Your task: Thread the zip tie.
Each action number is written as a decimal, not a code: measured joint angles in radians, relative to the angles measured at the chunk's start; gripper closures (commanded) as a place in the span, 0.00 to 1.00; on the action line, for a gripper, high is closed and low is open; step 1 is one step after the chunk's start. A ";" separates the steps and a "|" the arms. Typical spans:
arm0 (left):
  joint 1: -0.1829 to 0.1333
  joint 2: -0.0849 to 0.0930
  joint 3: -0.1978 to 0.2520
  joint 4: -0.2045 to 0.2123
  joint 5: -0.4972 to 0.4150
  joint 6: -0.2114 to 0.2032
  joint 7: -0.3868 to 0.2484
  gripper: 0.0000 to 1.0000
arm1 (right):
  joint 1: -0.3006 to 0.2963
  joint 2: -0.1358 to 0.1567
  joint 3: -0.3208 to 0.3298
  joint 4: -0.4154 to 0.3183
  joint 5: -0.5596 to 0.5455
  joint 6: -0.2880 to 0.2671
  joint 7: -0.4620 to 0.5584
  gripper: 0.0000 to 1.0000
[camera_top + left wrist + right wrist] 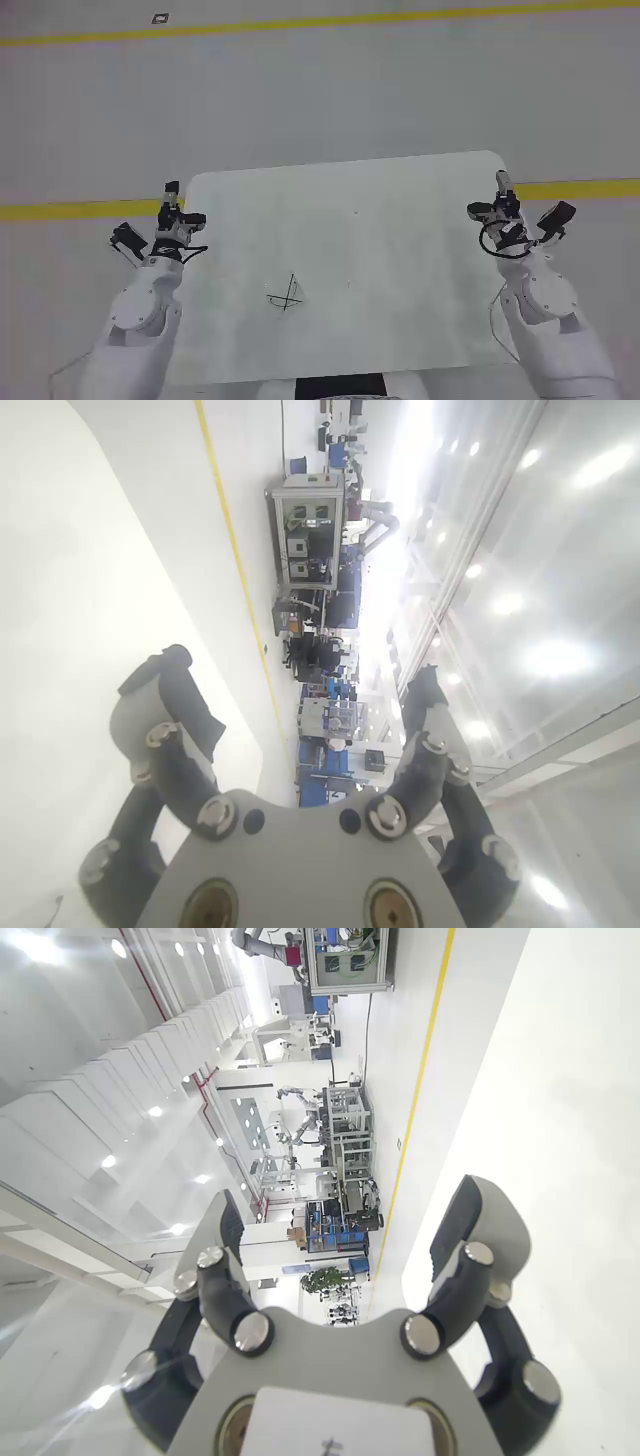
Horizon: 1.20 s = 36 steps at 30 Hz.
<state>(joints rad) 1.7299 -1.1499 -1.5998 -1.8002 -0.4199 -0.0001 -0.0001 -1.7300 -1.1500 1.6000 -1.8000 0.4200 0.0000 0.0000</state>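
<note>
Lying on the table, zip tie, long axis roughly near-to-far.

A white table with rounded corners stands on a pale grey floor crossed by two yellow lines, with a small dark marker beside the farther one. Beyond it, a metal-framed machine cabinet and a potted plant stand in the hall.

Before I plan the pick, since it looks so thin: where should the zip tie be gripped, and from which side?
Probably from straight above, with the nearer left gripper, its jaws open. The zip tie seems to lie flat on the table, so a sideways approach would catch nothing. Pinch one straight stretch, away from where its strands cross.
</note>
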 measured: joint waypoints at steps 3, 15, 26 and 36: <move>0.011 0.007 0.013 -0.028 0.066 -0.026 -0.063 0.00 | 0.000 0.000 0.000 0.000 0.000 0.000 0.000 0.00; 0.043 0.024 0.004 -0.070 0.230 -0.014 -0.305 0.00 | 0.000 0.000 0.000 0.000 0.000 0.000 0.000 0.00; 0.088 0.064 0.030 -0.180 0.555 -0.039 -0.704 0.00 | 0.000 0.000 0.000 0.000 0.000 0.000 0.000 0.00; 0.095 0.072 0.027 -0.196 0.634 -0.047 -0.809 0.00 | 0.000 0.000 0.000 0.000 0.000 0.000 0.000 0.00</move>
<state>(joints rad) 1.8245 -1.0777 -1.5727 -1.9959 0.2140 -0.0473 -0.8094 -1.7300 -1.1500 1.6000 -1.8000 0.4200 0.0000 0.0000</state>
